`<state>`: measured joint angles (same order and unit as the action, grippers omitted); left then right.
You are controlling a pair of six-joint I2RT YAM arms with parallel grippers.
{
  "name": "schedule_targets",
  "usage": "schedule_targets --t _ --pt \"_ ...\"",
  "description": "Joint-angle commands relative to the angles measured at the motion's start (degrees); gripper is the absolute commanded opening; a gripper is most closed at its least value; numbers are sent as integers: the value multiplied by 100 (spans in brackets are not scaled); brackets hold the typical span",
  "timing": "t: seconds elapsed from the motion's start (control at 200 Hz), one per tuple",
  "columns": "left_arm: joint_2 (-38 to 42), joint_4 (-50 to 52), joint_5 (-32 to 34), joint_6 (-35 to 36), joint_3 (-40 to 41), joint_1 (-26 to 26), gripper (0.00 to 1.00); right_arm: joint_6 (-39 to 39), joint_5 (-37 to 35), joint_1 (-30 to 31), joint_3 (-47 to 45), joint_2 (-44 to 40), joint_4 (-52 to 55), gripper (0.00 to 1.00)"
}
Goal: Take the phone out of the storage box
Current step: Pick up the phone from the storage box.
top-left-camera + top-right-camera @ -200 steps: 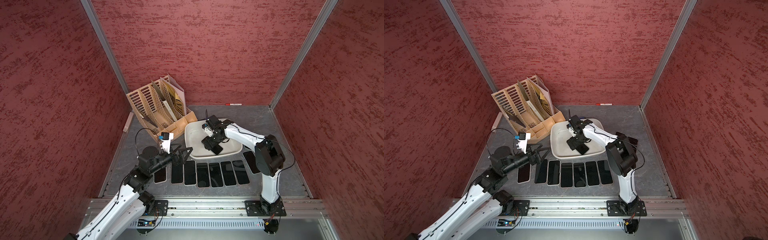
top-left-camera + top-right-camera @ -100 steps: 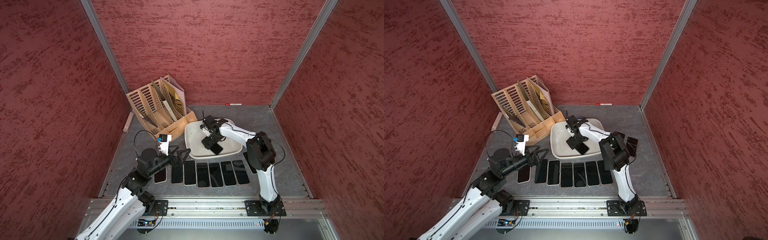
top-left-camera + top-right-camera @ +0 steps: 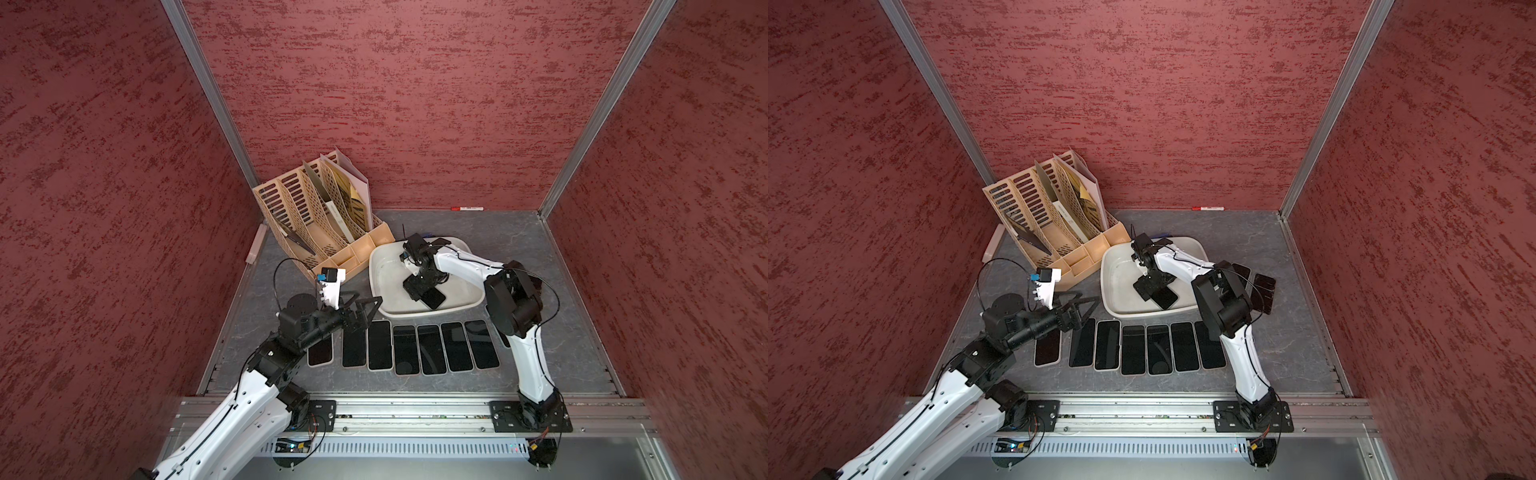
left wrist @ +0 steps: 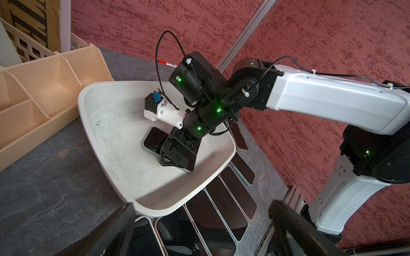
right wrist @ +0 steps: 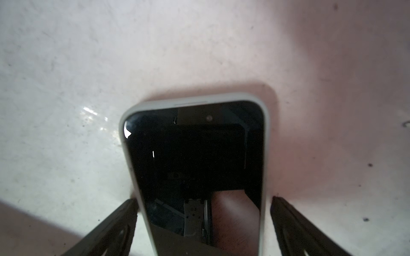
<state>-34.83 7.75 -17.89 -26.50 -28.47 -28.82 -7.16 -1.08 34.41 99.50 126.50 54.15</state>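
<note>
Swinging inward this last second, your right arm (image 3: pixel 513 299) is keeping the right gripper (image 5: pixel 203 199) low in the storage box (image 3: pixel 384 286), jaws spread and straddling the phone (image 5: pixel 195 144) flat on its floor, which is looking like set-up for the squeeze, nothing held yet. Red walls (image 3: pixel 415 104) are boxing in the grey table (image 3: pixel 519 232), a row of phones (image 3: pixel 430 349) is lying just before the box, and your left gripper (image 4: pixel 200 206) is hovering open nearby.
</note>
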Motion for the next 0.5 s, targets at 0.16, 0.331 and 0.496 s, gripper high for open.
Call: schedule_targets --t 0.16,0.331,0.496 --pt "133 69 -3 106 15 113 100 4 262 -53 231 414 232 97" --pt "312 191 44 31 79 125 100 -5 310 -62 365 551 392 94" --pt "471 271 127 -55 157 122 100 30 71 -59 522 511 529 83"
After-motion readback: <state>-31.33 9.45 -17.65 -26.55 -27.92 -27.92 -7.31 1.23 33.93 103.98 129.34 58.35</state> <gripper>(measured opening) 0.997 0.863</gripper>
